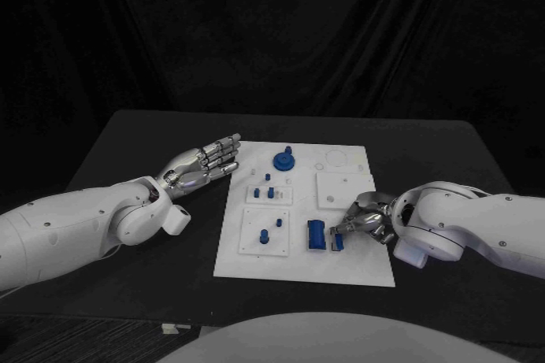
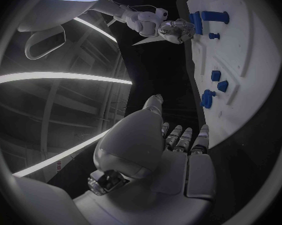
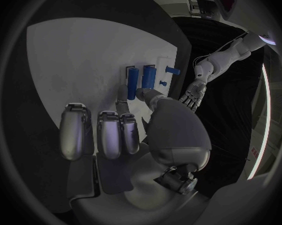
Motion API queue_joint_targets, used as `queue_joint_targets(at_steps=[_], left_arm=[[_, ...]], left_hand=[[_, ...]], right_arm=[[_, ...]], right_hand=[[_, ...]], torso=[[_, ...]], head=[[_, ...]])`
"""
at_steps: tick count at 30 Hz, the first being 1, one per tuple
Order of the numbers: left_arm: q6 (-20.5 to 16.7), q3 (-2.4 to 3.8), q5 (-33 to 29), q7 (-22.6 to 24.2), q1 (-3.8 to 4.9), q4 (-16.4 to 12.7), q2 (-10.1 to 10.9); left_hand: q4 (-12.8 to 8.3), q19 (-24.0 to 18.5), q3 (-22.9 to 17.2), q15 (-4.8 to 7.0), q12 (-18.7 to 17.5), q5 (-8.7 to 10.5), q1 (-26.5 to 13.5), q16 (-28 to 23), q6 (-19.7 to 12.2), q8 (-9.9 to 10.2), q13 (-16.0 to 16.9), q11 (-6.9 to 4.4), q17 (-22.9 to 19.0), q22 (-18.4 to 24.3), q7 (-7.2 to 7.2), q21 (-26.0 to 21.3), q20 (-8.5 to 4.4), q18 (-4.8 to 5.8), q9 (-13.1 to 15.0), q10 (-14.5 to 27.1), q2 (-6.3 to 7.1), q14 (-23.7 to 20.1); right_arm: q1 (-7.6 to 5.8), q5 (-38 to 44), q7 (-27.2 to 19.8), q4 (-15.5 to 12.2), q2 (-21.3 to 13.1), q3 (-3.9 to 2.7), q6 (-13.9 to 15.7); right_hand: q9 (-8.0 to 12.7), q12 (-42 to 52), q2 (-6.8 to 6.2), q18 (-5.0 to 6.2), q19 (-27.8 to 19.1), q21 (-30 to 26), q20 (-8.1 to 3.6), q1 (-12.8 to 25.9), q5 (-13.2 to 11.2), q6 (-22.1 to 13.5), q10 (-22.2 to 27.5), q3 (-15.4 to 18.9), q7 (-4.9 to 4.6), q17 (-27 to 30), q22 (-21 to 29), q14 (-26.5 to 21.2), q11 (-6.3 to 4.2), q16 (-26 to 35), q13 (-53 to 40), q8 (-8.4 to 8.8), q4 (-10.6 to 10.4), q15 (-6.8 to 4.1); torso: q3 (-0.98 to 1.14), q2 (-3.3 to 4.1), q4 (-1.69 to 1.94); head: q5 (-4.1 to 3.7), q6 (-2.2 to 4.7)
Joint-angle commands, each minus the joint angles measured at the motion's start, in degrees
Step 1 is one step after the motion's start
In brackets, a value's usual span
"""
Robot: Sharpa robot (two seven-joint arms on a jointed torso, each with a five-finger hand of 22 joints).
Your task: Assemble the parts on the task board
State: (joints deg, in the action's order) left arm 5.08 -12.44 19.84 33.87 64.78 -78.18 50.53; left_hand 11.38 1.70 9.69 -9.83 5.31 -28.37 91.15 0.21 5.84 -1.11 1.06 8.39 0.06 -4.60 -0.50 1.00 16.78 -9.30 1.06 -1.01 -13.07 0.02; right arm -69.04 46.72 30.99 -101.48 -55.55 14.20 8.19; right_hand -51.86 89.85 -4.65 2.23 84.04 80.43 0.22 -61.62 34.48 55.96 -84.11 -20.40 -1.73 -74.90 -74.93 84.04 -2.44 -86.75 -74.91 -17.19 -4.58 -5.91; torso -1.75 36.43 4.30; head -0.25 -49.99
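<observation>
The white task board (image 1: 352,261) lies in the middle of the black table. On it, a round blue part with a peg (image 1: 284,158) stands at the far end, small blue pegs (image 1: 264,193) sit mid-board, and one peg (image 1: 265,237) is nearer me. Two long blue blocks stand side by side, the left one (image 1: 316,234) free. My right hand (image 1: 365,220) reaches down onto the right block (image 1: 337,236) and pinches its end between thumb and a finger (image 3: 123,96). My left hand (image 1: 205,164) hovers flat beside the board's far left edge, fingers straight, holding nothing.
A raised square plate and round outlines mark the board's right half. Bare black table (image 1: 148,142) surrounds the board on all sides. In the left wrist view the board (image 2: 253,75) curves past my left hand (image 2: 172,155), with my right hand (image 2: 172,30) beyond.
</observation>
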Motion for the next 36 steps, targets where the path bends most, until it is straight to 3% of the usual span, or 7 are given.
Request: queue_joint_targets(at_steps=[1, 4, 18, 21, 28, 32, 36], left_arm=[[0.7, 0.06, -0.3, 0.6, -0.09, -0.1, -0.1], [0.8, 0.06, -0.3, 0.6, -0.09, 0.0, -0.2], [1.0, 0.06, -0.3, 0.4, -0.14, 0.1, -0.2], [1.1, 0.06, -0.3, 0.3, -0.15, 0.1, -0.2], [1.2, 0.06, -0.3, 0.2, -0.19, 0.1, -0.2], [1.3, 0.06, -0.3, 0.2, -0.21, 0.1, -0.2], [1.3, 0.06, -0.3, 0.2, -0.24, 0.0, -0.1]], left_hand=[[-0.1, 0.4, -0.3, -0.42, 0.3, -0.36, 0.0, -0.2, 0.0, -0.2, 0.1, 0.4, -0.1, -0.1, 0.56, 0.2, -0.15, -0.8, 0.1, 0.0, -0.67, 0.0], [-0.1, 0.4, -0.3, -0.42, 0.3, -0.36, 0.0, -0.2, 0.0, -0.2, 0.1, 0.4, -0.1, -0.1, 0.56, 0.2, -0.15, -0.8, 0.1, 0.0, -0.67, 0.0], [-0.1, 0.5, -0.3, -0.52, 0.3, -0.31, -0.1, -0.2, 0.2, -0.3, 0.1, 0.48, -0.1, -0.1, 0.79, 0.2, -0.12, -0.79, 0.1, 0.0, -0.74, 0.0], [-0.1, 0.5, -0.3, -0.52, 0.3, -0.31, -0.1, -0.2, 0.2, -0.3, 0.1, 0.48, -0.1, -0.1, 0.79, 0.2, -0.12, -0.79, 0.1, 0.0, -0.74, 0.0], [-0.1, 0.5, -0.3, -0.52, 0.3, -0.31, -0.1, -0.2, 0.2, -0.3, 0.1, 0.48, -0.1, -0.1, 0.79, 0.2, -0.12, -0.79, 0.1, 0.0, -0.74, 0.0], [-0.1, 0.5, -0.4, -0.54, 0.4, -0.29, -0.1, -0.2, 0.3, -0.3, 0.1, 0.5, -0.1, -0.1, 0.87, 0.3, -0.12, -0.79, 0.1, 0.0, -0.76, 0.0], [-0.1, 0.5, -0.4, -0.54, 0.4, -0.29, -0.1, -0.2, 0.3, -0.3, 0.1, 0.5, -0.1, -0.1, 0.87, 0.3, -0.12, -0.79, 0.1, 0.0, -0.76, 0.0]], right_arm=[[0.22, 0.4, 0.5, 0.1, 0.1, 0.0, -0.8], [0.27, 0.4, 0.5, 0.1, 0.1, 0.0, -0.8], [0.38, 0.8, 1.0, 0.4, 0.1, 0.0, -1.0], [0.39, 1.5, 1.4, 0.3, 0.1, 0.0, -1.1], [0.39, 3.1, 2.3, 0.2, 0.1, 0.0, -1.8], [0.39, 3.4, 2.0, 0.0, -0.1, 0.0, -1.4], [0.39, 4.1, 0.8, -0.4, -0.6, 0.0, 0.7]], right_hand=[[0.3, 0.1, 0.1, 0.29, 1.5, -0.3, 0.36, 0.8, -2.3, -0.4, -5.9, 0.5, -0.01, -5.4, -11.7, 4.2, -0.03, 0.3, -15.1, -0.31, -0.5, 0.06], [0.5, 0.1, 0.3, 0.31, 1.4, -0.5, 0.39, 1.7, -5.4, -0.4, -5.9, 1.1, -0.07, -5.2, -11.7, 4.2, 0.03, 0.4, -15.1, -0.34, -1.2, 0.1], [1.1, 0.1, 0.63, 0.42, 1.3, -1.0, 0.5, 3.6, -10.4, -0.5, -5.9, 2.6, -0.26, -4.9, -11.5, 4.1, 0.19, 0.5, -15.1, -0.38, -2.9, 0.22], [1.2, 0.1, 0.6, 0.42, 1.3, -1.0, 0.56, 4.4, -12.7, -0.5, -5.9, 3.3, -0.34, -4.9, -11.5, 4.1, 0.26, 0.5, -15.1, -0.42, -3.6, 0.29], [1.4, 0.1, -0.7, 0.42, 1.3, -1.0, 0.68, 6.3, -21.2, -0.3, -5.9, 6.9, -0.45, -5.0, -11.5, 4.2, 0.38, 0.5, -15.1, -0.94, -4.6, 0.4], [0.9, 0.1, -0.85, 0.41, 1.4, -1.0, 0.62, 7.6, -29.0, -0.8, -5.9, 11.0, -0.31, -5.0, -11.6, 4.2, 0.3, 0.4, -15.1, -2.04, -6.1, 0.31], [0.2, 0.1, -1.37, 0.41, 1.4, -1.0, 0.55, 9.0, -31.3, -1.1, -5.9, 14.4, -0.2, -5.3, -11.6, 4.2, 0.15, 0.3, -15.1, -3.4, -8.5, 0.26]], torso=[[-0.01, -0.06, 0.01], [-0.01, -0.09, 0.05], [-0.01, -0.02, -0.03], [-0.01, 0.0, 0.0], [0.03, -0.01, 0.04], [0.01, -0.02, -0.01], [0.01, -0.01, -0.03]], head=[[0.0, -0.01], [-0.05, -0.01], [0.09, -0.01], [0.03, -0.01], [-0.02, -0.01], [0.11, -0.01], [0.27, -0.01]])
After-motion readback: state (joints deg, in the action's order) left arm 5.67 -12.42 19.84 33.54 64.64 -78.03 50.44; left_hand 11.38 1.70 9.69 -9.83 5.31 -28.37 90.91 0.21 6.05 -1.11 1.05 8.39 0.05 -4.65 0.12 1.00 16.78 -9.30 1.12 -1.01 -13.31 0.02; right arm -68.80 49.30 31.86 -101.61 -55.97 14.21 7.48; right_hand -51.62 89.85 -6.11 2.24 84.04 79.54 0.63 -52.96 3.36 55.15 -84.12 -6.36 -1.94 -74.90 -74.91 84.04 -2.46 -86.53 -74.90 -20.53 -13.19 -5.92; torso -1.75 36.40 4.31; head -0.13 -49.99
